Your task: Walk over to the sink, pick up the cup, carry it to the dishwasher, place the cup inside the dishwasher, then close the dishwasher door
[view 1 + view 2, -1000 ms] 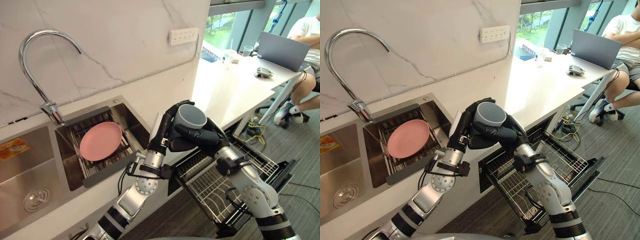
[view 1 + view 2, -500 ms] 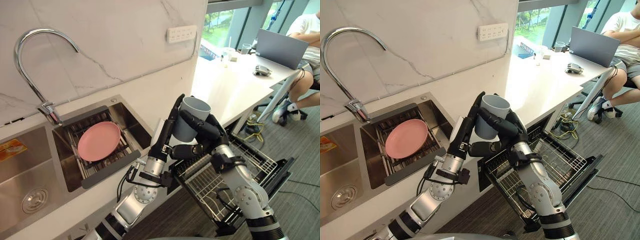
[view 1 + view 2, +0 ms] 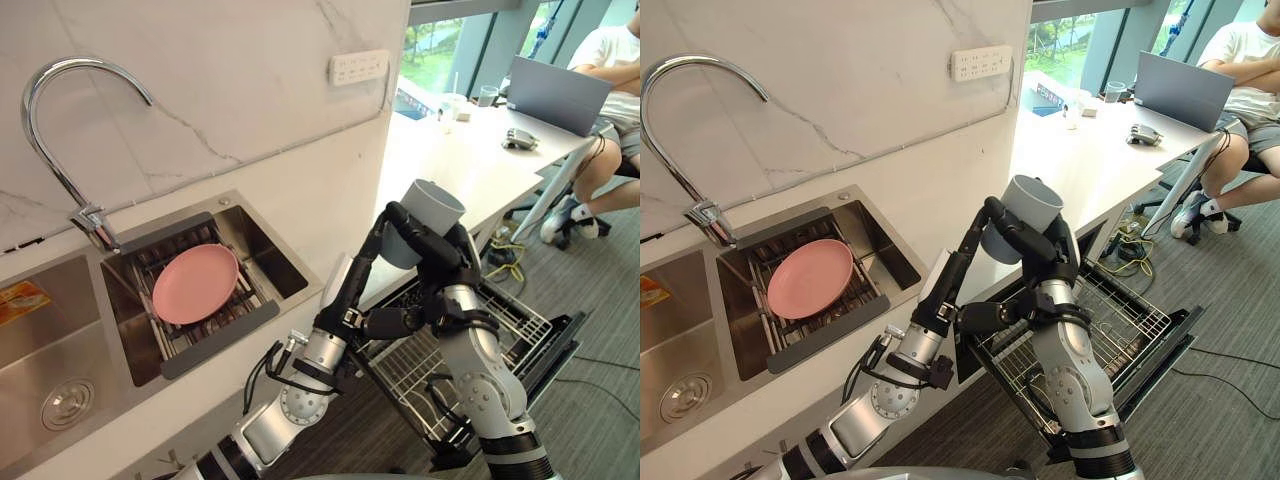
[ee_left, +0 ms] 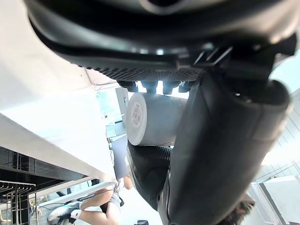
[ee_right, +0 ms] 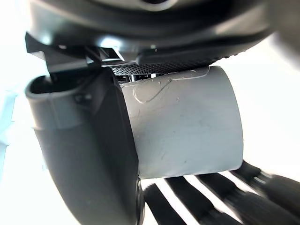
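Cup held aloft, clear of the bench, slightly tilted, mouth toward 1 o'clock. Right hand has fingers and thumb curled round the cup's wall. The right wrist view confirms this: thumb on one side, fingers wrapped on the other. Left hand is open, fingers straight and reaching up toward 1 o'clock, tips against the cup's side at about its 8 o'clock.

Judgement: the right hand carries the load and the left only steadies. This reads as a handover to the arm nearer the dishwasher. The dishwasher door is down and its rack is pulled out, at 5 o'clock from the cup and well below it, so the way down looks free.

Sink lies at 9 o'clock from the cup, well apart. A pink plate rests on its grid. Person with laptop sits at the far end of the bench, at 2 o'clock.

Change against one second ago:
- Both hands then cradled the cup lower and nearer the sink, with the left fingers curled round it.
- The cup is now higher and further toward 3 o'clock.
- The left fingers have straightened.
- The plate has not moved.
- The whole view has shifted slightly, so the camera moved too.

Stage: carry well along; placing the cup and closing the door remain.
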You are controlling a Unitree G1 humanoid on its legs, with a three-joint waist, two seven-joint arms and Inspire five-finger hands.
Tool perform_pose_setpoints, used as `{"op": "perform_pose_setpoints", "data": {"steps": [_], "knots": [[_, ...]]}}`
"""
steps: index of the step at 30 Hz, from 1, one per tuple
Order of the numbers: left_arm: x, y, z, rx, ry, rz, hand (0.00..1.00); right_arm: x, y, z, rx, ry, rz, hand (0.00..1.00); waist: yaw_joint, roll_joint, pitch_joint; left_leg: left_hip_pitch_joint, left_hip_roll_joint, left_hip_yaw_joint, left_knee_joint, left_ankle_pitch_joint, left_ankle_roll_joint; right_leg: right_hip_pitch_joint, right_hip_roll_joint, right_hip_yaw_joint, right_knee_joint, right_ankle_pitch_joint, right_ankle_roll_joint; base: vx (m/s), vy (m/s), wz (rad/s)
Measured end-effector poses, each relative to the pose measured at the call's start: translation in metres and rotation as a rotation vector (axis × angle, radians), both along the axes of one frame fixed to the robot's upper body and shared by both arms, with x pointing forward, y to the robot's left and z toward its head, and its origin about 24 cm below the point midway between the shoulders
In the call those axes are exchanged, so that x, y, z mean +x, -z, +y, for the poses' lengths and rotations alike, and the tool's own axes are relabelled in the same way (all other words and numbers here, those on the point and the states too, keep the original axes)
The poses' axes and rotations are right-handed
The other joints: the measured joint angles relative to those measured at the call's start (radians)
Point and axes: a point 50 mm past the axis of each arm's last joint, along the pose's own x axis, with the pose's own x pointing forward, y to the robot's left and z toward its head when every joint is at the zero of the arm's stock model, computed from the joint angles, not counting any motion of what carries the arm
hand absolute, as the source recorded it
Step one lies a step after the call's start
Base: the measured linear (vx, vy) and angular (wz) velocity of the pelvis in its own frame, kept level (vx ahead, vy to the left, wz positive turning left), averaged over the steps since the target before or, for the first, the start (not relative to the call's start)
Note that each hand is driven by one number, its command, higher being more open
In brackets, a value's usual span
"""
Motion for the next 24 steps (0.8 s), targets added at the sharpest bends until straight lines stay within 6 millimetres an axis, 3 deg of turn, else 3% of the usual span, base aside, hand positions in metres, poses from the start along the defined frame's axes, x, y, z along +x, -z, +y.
{"op": "perform_pose_setpoints", "data": {"steps": [5,11,19,24], "knots": [[-0.027,0.014,-0.016,0.046,0.15,0.051,1.0,-0.002,-0.023,-0.04,0.058,0.226,-0.136,0.0,-0.007,0.002,0.014,0.014,0.0,0.02,-0.003,-0.005,0.0,0.0,0.002,0.019,0.0,0.0,0.001,0.0,-0.001,-0.11],[-0.019,0.003,-0.018,-0.011,0.126,0.023,1.0,-0.023,-0.037,-0.082,0.111,0.472,-0.235,0.0,-0.014,0.007,0.017,0.033,0.001,0.042,-0.019,-0.005,-0.001,0.0,0.007,0.04,-0.001,0.0,0.001,-0.01,-0.005,-0.11],[-0.009,0.001,-0.009,-0.097,0.114,0.095,1.0,-0.053,-0.027,-0.119,0.114,0.677,-0.218,0.0,-0.018,0.007,0.017,0.04,-0.001,0.052,-0.028,-0.005,-0.001,-0.003,0.007,0.048,-0.002,0.0,0.003,0.0,-0.003,-0.02],[-0.014,0.022,-0.003,-0.275,0.163,0.381,1.0,-0.068,-0.012,-0.128,0.081,0.704,-0.158,0.0,-0.029,0.0,0.025,0.041,-0.001,0.058,-0.028,-0.008,-0.004,-0.004,0.008,0.052,-0.004,-0.001,0.004,-0.01,-0.007,-0.02]]}}
